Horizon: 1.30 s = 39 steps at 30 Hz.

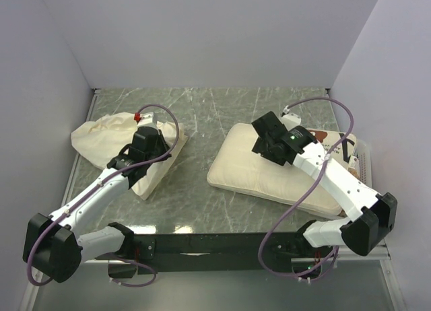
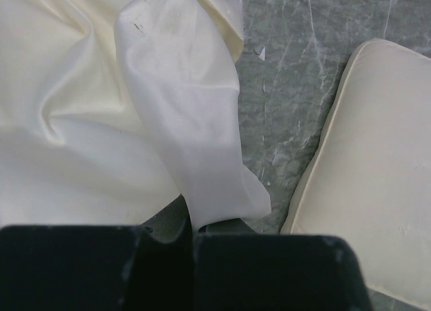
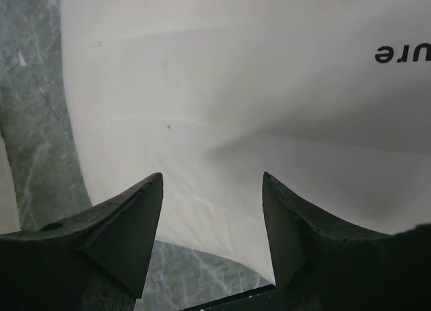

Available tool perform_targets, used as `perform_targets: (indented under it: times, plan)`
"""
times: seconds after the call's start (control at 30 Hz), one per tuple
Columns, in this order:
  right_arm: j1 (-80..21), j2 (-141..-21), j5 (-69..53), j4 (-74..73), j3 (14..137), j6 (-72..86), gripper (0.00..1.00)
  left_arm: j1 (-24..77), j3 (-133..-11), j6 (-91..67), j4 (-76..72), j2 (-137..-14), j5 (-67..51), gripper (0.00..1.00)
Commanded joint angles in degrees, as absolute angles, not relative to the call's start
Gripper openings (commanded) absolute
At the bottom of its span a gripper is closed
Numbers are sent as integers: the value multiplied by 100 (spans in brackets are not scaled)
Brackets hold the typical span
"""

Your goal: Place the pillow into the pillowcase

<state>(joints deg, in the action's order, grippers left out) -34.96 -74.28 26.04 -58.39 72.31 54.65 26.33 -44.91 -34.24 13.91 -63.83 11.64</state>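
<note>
The pillowcase [image 1: 101,132] lies crumpled at the back left; it is plain cream and limp. My left gripper [image 1: 149,148] is over its right end. In the left wrist view the gripper [image 2: 192,231] is shut on a fold of the pillowcase [image 2: 182,122], which comes out from between the jaws. The pillow [image 1: 249,171] lies flat at the right and also shows in the left wrist view [image 2: 377,169]. My right gripper [image 1: 269,141] hangs over its far left part. In the right wrist view the gripper [image 3: 212,183] is open and empty, just above the pillow [image 3: 236,89] near its edge, with black text at the top right.
The table [image 1: 202,116] is grey-green marble, bare between the two cloth things. White walls close in the back and both sides. A black rail [image 1: 209,245] runs along the near edge between the arm bases.
</note>
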Motion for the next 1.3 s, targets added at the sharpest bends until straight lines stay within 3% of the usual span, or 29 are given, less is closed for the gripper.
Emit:
perform_targets:
  times: [0.0, 0.37, 0.47, 0.5, 0.53, 0.7, 0.97, 1.27]
  plan:
    - [-3349, -7971, 2970, -6292, 7524, 5827, 68, 2584, -4509, -3419, 1073, -6240, 1002, 1]
    - [-3217, -9086, 2399, -5968, 7172, 6267, 67, 2566, -4491, -3437, 1055, -6328, 922, 1]
    - [-3217, -9254, 2452, -5784, 7075, 6214, 32, 2566, -4500, -3437, 1081, -6328, 949, 1]
    - [-3225, -9290, 2435, -5714, 7058, 6188, 10, 2566, -4509, -3445, 1081, -6337, 941, 1]
    - [-3217, -9325, 2426, -5678, 7049, 6161, 0, 2566, -4517, -3454, 1090, -6346, 932, 1]
    - [-3348, -9308, 2364, -5669, 7241, 6073, 0, 2558, -4702, -3568, 1309, -6398, 975, 1]
    - [-4305, -9281, 2338, -6433, 8823, 6363, 0, 2242, -5150, -3647, 1547, -6556, 801, 1]
    - [-5062, -9263, 1960, -6197, 8877, 6688, 0, 1512, -5774, -3612, 1661, -7092, 123, 1]
